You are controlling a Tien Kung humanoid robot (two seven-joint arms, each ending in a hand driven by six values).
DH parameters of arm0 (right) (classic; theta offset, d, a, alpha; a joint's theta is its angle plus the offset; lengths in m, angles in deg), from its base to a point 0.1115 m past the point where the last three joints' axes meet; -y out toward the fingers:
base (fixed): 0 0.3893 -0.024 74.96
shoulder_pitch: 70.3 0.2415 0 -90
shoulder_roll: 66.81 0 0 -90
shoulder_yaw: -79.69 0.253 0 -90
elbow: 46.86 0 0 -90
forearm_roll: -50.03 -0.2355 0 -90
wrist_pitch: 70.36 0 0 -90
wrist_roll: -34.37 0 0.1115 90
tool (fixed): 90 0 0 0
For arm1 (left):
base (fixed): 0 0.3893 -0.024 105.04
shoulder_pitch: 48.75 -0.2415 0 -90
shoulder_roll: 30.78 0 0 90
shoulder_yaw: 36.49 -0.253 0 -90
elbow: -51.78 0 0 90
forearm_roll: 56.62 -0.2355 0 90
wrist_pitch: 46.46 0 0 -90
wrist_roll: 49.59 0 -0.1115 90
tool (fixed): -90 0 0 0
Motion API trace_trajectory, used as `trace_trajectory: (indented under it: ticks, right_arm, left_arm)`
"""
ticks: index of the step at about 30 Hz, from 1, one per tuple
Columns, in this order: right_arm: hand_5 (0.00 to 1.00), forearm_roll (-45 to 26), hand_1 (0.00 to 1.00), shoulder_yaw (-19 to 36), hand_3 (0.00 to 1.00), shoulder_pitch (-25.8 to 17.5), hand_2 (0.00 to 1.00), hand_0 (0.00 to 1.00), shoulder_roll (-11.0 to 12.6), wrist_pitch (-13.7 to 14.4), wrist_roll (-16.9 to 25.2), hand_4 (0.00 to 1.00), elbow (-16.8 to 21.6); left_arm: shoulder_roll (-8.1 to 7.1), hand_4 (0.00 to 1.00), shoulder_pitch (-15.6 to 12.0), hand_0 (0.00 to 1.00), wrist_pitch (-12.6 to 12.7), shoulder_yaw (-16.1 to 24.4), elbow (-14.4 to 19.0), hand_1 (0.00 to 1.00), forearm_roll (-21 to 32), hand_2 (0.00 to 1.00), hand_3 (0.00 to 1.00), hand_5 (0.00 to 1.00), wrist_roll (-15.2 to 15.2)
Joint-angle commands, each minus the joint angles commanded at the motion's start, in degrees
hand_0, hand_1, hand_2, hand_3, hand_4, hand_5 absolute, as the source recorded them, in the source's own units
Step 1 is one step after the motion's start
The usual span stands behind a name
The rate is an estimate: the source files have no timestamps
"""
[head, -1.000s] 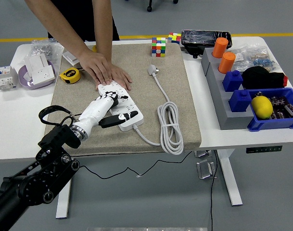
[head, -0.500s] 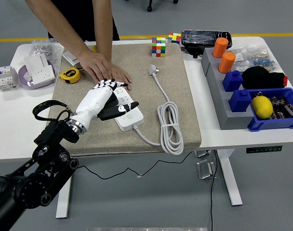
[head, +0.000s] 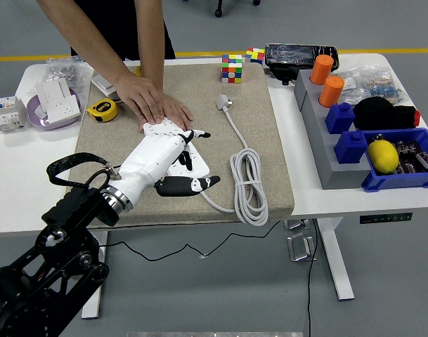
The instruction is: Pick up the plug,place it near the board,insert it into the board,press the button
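The white plug (head: 223,103) lies on the beige mat (head: 256,133), its white cable (head: 249,186) coiled at the mat's right side. The white power strip (head: 202,166) lies at mid-left of the mat, mostly hidden under my left hand (head: 194,159). That hand is white with black fingertips, hovers over the strip with middle fingers curled down and thumb out to the right, and holds nothing. A person's hand (head: 156,107) presses down on the strip's far end. The plug is apart from my hand, to its upper right.
A yellow tape measure (head: 102,109) and a bowl with sockets (head: 53,105) are at the left. Rubik's cubes (head: 232,68) stand at the back. A grey rack (head: 325,133) with orange cylinders, blue blocks and a blue bin with a lemon (head: 382,155) fills the right.
My left hand has moved right and toward the strip's near end, curling all its fingers but the index above it. The person's hand, plug and cable have not moved.
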Motion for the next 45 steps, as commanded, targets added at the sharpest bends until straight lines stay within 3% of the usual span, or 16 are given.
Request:
trace_trajectory:
  ticks: [1,2,7,8,21,28,45]
  right_arm:
    - [0.998,0.0,0.740,-0.1,0.757,0.0,0.731,0.788,0.0,0.0,0.0,0.998,0.0]
    - [0.998,0.0,0.740,-0.1,0.757,0.0,0.731,0.786,0.1,0.0,0.0,0.998,0.0]
    - [0.998,-0.3,0.740,-0.7,0.757,-0.1,0.731,0.786,0.1,0.0,0.0,0.998,0.0]
    - [0.998,-0.3,0.740,-0.7,0.757,-0.1,0.731,0.784,0.1,0.0,0.0,0.998,0.0]
    - [0.998,-0.4,0.740,-1.0,0.756,-0.1,0.731,0.783,0.2,0.0,0.0,0.998,0.0]
    - [0.998,-0.4,0.740,-0.9,0.756,0.1,0.732,0.783,0.3,0.0,0.0,0.998,0.0]
    - [0.998,-0.4,0.740,-0.6,0.756,0.2,0.731,0.783,0.3,0.0,0.0,0.998,0.0]
  left_arm:
    - [-0.01,0.603,0.7,0.246,-1.6,-0.3,-1.0,0.128,0.0,0.195,0.858,0.140,-0.4]
    - [-0.02,0.518,1.1,0.189,-3.0,-0.5,-1.7,0.034,0.0,0.139,0.842,0.054,-0.5]
    - [0.09,0.518,4.2,0.189,-7.0,-1.5,-6.8,0.034,0.0,0.139,0.842,0.054,-1.1]
    - [0.16,0.557,4.7,0.178,-7.3,-1.7,-7.8,0.024,0.0,0.141,0.868,0.002,-1.1]
    - [1.64,0.581,8.5,0.176,-6.3,-2.4,-20.3,0.022,0.0,0.142,0.840,0.002,0.3]
    - [2.11,0.596,9.4,0.176,-5.4,-1.9,-22.9,0.020,0.0,0.141,0.813,0.002,0.9]
    - [2.20,0.604,9.6,0.176,-5.1,-1.7,-24.8,0.021,0.0,0.141,0.782,0.002,0.9]
